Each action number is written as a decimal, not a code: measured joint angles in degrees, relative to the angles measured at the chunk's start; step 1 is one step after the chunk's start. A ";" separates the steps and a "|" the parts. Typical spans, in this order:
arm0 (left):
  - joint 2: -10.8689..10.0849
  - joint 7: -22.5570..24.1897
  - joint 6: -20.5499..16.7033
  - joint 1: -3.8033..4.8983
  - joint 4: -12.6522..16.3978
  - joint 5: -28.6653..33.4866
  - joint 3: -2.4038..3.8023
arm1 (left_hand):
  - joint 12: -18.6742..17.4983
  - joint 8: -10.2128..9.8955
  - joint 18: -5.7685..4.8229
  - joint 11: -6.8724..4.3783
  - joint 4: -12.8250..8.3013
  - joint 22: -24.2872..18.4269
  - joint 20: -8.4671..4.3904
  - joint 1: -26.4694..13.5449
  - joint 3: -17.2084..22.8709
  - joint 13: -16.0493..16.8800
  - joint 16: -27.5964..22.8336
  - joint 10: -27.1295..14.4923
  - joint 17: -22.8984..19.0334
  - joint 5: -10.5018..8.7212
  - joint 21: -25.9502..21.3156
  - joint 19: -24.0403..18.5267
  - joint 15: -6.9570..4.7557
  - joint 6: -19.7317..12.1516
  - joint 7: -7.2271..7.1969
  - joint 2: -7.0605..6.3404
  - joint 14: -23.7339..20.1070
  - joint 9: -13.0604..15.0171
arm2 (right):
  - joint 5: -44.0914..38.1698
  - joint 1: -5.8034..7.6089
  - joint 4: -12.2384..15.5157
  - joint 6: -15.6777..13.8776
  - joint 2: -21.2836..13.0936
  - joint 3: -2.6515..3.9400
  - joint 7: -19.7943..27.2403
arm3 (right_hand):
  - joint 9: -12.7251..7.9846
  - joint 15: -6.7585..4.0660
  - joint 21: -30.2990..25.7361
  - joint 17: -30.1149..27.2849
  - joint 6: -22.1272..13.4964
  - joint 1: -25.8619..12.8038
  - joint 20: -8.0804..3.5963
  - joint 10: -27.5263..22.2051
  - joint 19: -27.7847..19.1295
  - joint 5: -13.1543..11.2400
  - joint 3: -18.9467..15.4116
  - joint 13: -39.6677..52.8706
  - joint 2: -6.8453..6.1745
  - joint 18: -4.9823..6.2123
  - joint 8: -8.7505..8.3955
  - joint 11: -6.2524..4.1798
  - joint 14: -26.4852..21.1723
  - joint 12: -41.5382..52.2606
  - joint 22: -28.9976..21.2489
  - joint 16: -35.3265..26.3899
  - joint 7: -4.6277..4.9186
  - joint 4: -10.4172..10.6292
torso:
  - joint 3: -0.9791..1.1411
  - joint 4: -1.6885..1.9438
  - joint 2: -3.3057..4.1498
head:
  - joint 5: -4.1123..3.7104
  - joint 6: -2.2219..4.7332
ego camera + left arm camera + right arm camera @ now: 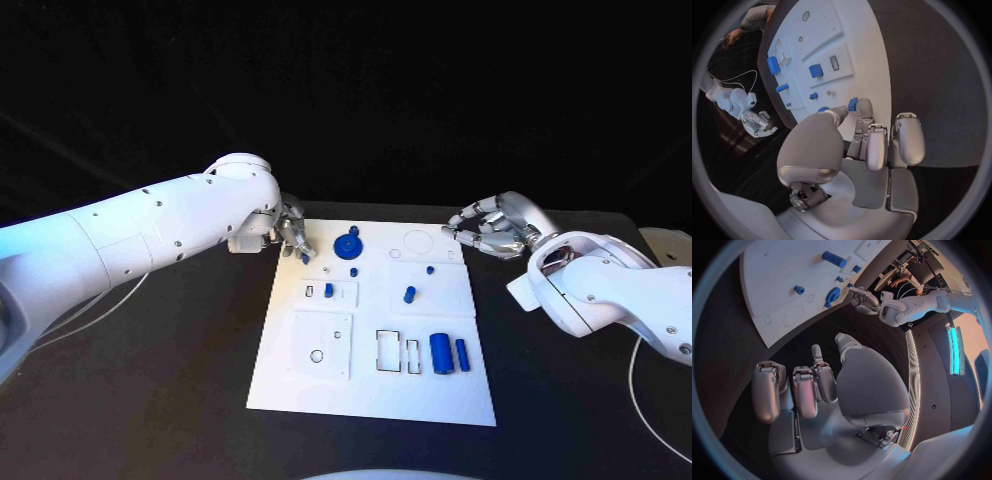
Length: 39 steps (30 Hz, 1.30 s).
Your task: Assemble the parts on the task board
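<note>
Board: I read the white task board [372, 390] at table centre, long axis running 12 to 6 o'clock
Left hand: my left hand [289, 232] sits at the board's 11 o'clock corner; the left wrist view shows a small blue part [853, 104] pinched at its fingertips [864, 107], just above the board edge
Right hand: my right hand [488, 228] hovers off the 1 o'clock corner, fingers curled loosely inward, holding nothing, not touching the board
Parts placed: blue round gear [348, 243] near 12 o'clock; short blue peg [410, 294] near centre; two blue cylinders [449, 354] side by side at 4 o'clock
Handling, judged: the pinched part looks rigid moulded plastic, light and smooth, so it may slip or twist in a fingertip hold; I would grip across its flanks and keep the insertion end free
Seating, judged: tight sockets, so I expect square alignment before pressing
Risk: light part may flick away if released early
</note>
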 measured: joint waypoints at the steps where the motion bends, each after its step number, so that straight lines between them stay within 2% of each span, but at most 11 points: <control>1: 0.02 0.00 0.02 0.00 -0.01 0.00 -0.01 | 0.00 0.17 0.00 0.00 -0.18 0.04 0.00 0.55 0.18 -0.05 0.18 0.00 0.00 0.00 0.00 0.00 0.00 0.00 0.00 -0.02 0.00 -0.02 | -0.01 0.00 0.00 0.00 0.00 0.00 0.00 | 0.00 0.00 0.00 0.00 0.00 0.00 0.00 0.00 0.00 0.00 0.00 0.00 0.00 0.00 0.00 0.00 0.00 0.00 0.00 0.00 0.00 0.00 | 0.00 0.01 0.00 | -0.02 -0.02; 8: 0.11 -0.01 0.12 0.00 -0.10 0.02 -0.04 | 0.00 0.65 0.00 -0.20 -1.82 0.30 -0.19 3.58 2.83 -0.38 0.27 0.21 0.00 -0.02 0.00 0.19 -0.41 -0.02 0.01 -0.07 -0.01 -0.35 | -0.13 0.00 0.04 0.00 -0.02 0.00 0.00 | -0.01 0.00 0.00 0.00 0.00 0.00 0.00 0.00 0.00 0.00 0.00 -0.01 0.00 0.00 0.00 0.00 0.00 0.00 0.05 0.00 0.00 0.00 | 0.01 0.03 -0.01 | -0.04 -0.14; 13: 0.11 -0.02 0.12 -0.02 -0.12 0.16 -0.08 | 0.00 1.46 0.00 -0.40 -3.39 0.52 -0.21 5.61 6.44 -0.57 0.44 0.62 0.00 -0.08 0.18 0.21 -0.41 -0.31 -0.12 -0.56 -0.01 -0.38 | -0.20 0.00 0.04 0.00 -0.03 0.00 0.01 | -0.01 0.00 0.00 -0.01 0.00 0.01 0.00 0.00 0.00 0.00 0.00 -0.01 -0.01 0.00 0.22 0.00 0.00 0.00 0.04 0.00 0.00 0.00 | 0.01 0.04 -0.02 | -0.08 -0.23; 19: -0.25 -0.02 -0.13 -0.05 0.11 0.71 -0.10 | 1.03 3.42 0.00 -0.58 -0.95 0.93 -0.21 6.75 8.89 0.39 0.44 2.27 0.00 0.31 0.46 0.21 -0.41 -0.73 -0.13 -1.08 -0.01 -0.37 | -0.26 0.00 0.05 -0.01 -0.04 0.00 0.02 | -0.01 0.00 0.00 -0.01 0.00 0.01 0.00 0.00 0.00 0.00 0.00 -0.01 -0.01 0.00 0.22 0.00 0.00 0.00 0.04 0.00 0.00 0.00 | 0.01 0.03 -0.04 | -0.08 -0.24; 20: -0.45 -0.01 -0.29 -0.06 0.30 0.90 -0.11 | 1.46 4.29 0.00 -0.67 -0.59 1.00 -0.21 6.49 9.33 0.77 0.44 2.39 0.00 0.31 0.46 0.21 -0.41 -0.76 -0.10 -1.45 -0.01 -0.36 | -0.27 0.00 0.05 -0.01 -0.04 0.00 0.03 | -0.01 0.00 0.00 -0.01 0.00 0.01 0.00 0.00 0.00 0.00 0.00 -0.01 -0.01 0.00 0.22 0.00 0.00 0.00 0.04 0.00 0.00 0.00 | 0.01 0.03 -0.05 | -0.07 -0.24; 23: -1.01 -0.01 -0.89 -0.07 0.91 1.45 -0.11 | 2.38 5.17 0.01 -0.71 -0.03 1.22 -0.21 5.45 9.93 1.78 0.44 3.23 0.00 0.99 0.80 0.21 -0.41 -0.75 -0.10 -2.46 -0.01 -0.31 | -0.29 0.00 0.04 -0.01 -0.06 0.00 0.03 | -0.01 0.00 0.00 -0.01 0.00 0.01 0.00 0.00 0.00 0.00 0.00 -0.02 -0.01 0.00 0.22 0.00 0.00 0.00 0.04 0.00 0.00 0.00 | 0.03 0.03 -0.07 | -0.02 -0.24; 24: -1.39 0.02 -1.38 -0.08 1.37 1.83 -0.11 | 2.65 5.26 0.00 -0.71 -1.86 1.26 -0.21 5.03 11.83 2.09 0.44 3.39 0.00 1.03 0.84 0.21 -0.41 -0.76 -0.10 -2.80 -0.01 -0.26 | -0.30 0.00 0.04 -0.01 -0.07 0.00 0.03 | -0.01 0.00 0.00 -0.01 0.00 0.01 0.00 0.00 0.00 0.00 0.00 -0.02 -0.01 0.00 0.22 0.00 0.00 0.00 0.03 0.00 0.00 0.00 | 0.04 0.04 -0.08 | -0.01 -0.24; 28: -3.07 0.14 -3.61 -0.08 3.57 3.63 -0.10 | 4.51 5.81 0.00 -1.03 -1.82 1.45 -0.33 2.95 12.72 4.25 0.44 5.15 0.00 2.63 0.84 0.33 -0.81 -0.31 -0.53 -4.06 -0.01 -0.14 | -0.32 0.00 0.04 -0.01 -0.13 0.00 0.04 | -0.01 0.00 0.00 -0.01 0.00 0.01 0.00 0.00 0.00 0.00 0.00 -0.02 -0.01 0.00 0.22 0.00 0.00 0.00 0.03 0.00 0.00 0.00 | 0.05 0.05 -0.14 | 0.07 -0.16; 33: -5.96 0.28 -6.78 -0.04 7.70 6.23 -0.03 | 5.22 5.84 0.00 -1.21 -1.74 1.62 -0.41 2.25 12.97 5.46 0.44 5.97 0.00 3.50 0.84 0.41 -0.81 0.40 -0.80 -4.76 -0.01 -0.08 | -0.35 0.00 0.04 -0.02 -0.25 0.00 0.04 | -0.02 0.00 0.00 -0.01 0.00 0.01 0.00 0.00 0.00 0.00 0.00 -0.02 -0.01 0.00 0.22 0.00 0.00 0.00 0.03 0.00 0.00 0.00 | 0.08 0.09 -0.20 | 0.14 -0.15; 34: -6.46 0.30 -7.37 -0.04 8.42 6.64 -0.02 | 5.49 5.83 0.00 -1.30 -4.06 1.70 -0.41 2.03 15.29 5.70 0.44 6.07 0.00 3.50 0.97 0.41 -0.81 0.40 -0.80 -4.97 -0.01 0.35 | -0.35 0.00 0.04 -0.02 -0.26 0.00 0.04 | -0.02 0.00 0.00 -0.02 0.00 0.01 0.00 0.00 0.00 0.00 0.00 -0.02 -0.01 0.00 0.22 0.00 0.00 0.00 0.03 0.00 0.00 0.00 | 0.08 0.10 -0.21 | 0.16 -0.15; 39: -9.15 0.46 -10.45 -0.08 12.70 8.19 -0.01 | 6.33 6.16 0.00 -1.63 -4.06 2.09 -0.61 1.13 15.31 6.73 0.44 6.97 0.00 5.15 1.25 0.61 -1.18 0.66 -0.65 -5.42 -0.04 0.36 | -0.37 0.00 0.06 -0.03 -0.32 0.00 0.05 | -0.02 0.00 0.00 -0.02 0.00 0.01 0.00 0.00 0.00 0.00 0.00 -0.02 -0.01 0.00 0.22 0.00 0.00 0.00 0.02 0.00 0.00 0.00 | 0.07 0.13 -0.21 | 0.30 -0.19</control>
